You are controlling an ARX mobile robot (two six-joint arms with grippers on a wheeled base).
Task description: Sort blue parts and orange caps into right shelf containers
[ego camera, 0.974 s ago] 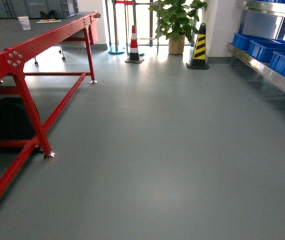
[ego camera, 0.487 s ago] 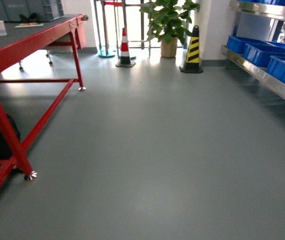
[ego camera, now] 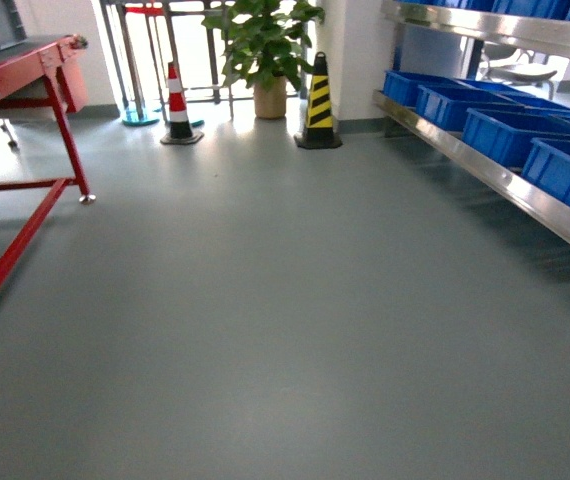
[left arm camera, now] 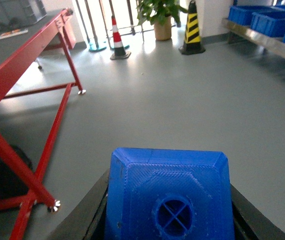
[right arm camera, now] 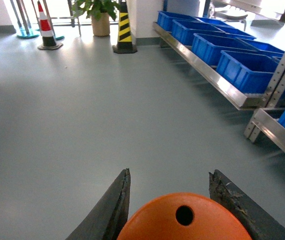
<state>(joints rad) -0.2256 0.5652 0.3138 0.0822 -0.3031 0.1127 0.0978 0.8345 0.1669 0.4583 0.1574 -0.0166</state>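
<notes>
We count more than four right shelf containers (ego camera: 510, 135) upper right; left gripper (left arm camera: 167, 200) grips one blue part (left arm camera: 168, 192), right gripper (right arm camera: 170, 210) one orange cap (right arm camera: 182, 220).

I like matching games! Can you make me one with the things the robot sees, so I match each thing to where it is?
Things:
1. blue part
2. orange cap
3. blue crates
4. striped cone

Places:
A. on the steel shelf
B. in the right gripper
C. on the floor beside the potted plant
D. in the left gripper

Pairs: 1-D, 2-B, 3-A, 4-C
</notes>
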